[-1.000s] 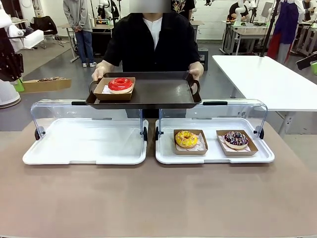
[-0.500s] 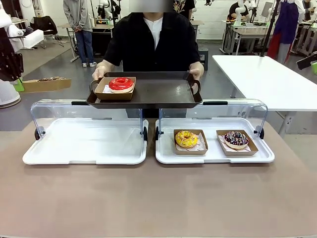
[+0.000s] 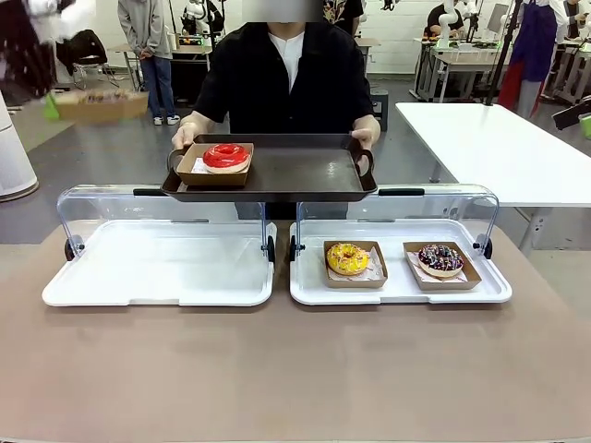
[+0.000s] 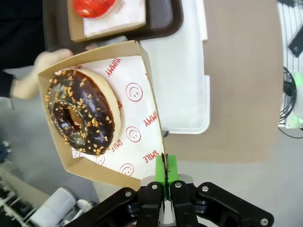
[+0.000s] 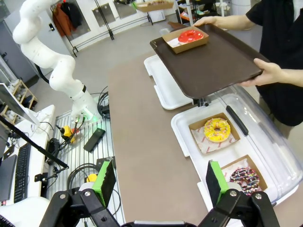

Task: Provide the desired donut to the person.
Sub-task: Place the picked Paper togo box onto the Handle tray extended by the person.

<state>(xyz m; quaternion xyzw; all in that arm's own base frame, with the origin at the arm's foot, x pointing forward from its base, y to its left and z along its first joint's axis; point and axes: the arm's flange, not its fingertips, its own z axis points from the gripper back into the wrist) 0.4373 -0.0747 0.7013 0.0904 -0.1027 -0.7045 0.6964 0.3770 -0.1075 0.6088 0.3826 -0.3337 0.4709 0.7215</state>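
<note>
My left gripper is shut on the rim of a brown paper tray carrying a chocolate donut with nut pieces. In the front view this gripper and its paper tray are blurred, high at the far left. The person stands at the far side and holds a dark serving tray with a red-glazed donut in a paper tray on it. A yellow donut and a dark sprinkled donut lie in the right display tray. My right gripper is open, high above the table.
Two white display trays with raised clear lids stand side by side; the left one holds nothing. The brown tabletop in front of them is bare. A white table stands at the right. Bystanders are farther back.
My left gripper has lifted the paper tray with the chocolate donut upward at the far left, now blurred by motion. The person's serving tray has barely moved.
</note>
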